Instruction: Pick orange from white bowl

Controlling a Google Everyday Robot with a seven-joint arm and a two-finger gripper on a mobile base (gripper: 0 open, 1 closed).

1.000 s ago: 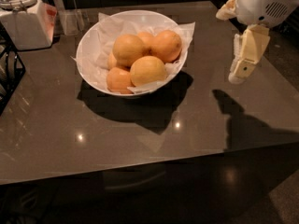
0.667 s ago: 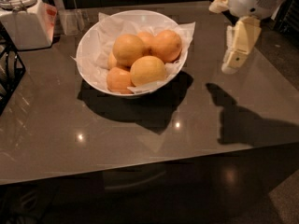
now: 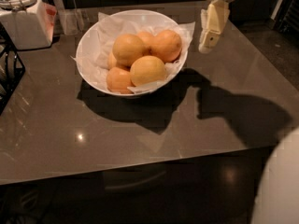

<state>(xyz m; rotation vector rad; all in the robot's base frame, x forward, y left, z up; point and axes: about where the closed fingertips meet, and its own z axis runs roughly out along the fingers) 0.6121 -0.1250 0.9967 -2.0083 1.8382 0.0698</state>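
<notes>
Gripper (image 3: 209, 31) beside white bowl (image 3: 85, 55) (above table (image 3: 140, 139)), orange (image 3: 167, 45) inside w/ paler fruit (image 3: 147, 70)

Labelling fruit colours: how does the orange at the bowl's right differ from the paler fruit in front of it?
The orange is deeper orange; the front fruit is paler, yellower. The orange sits right-rear in the white bowl, nearest the gripper hanging right of the bowl; the front fruit lies by the near rim. Both are round, similar-sized.
</notes>
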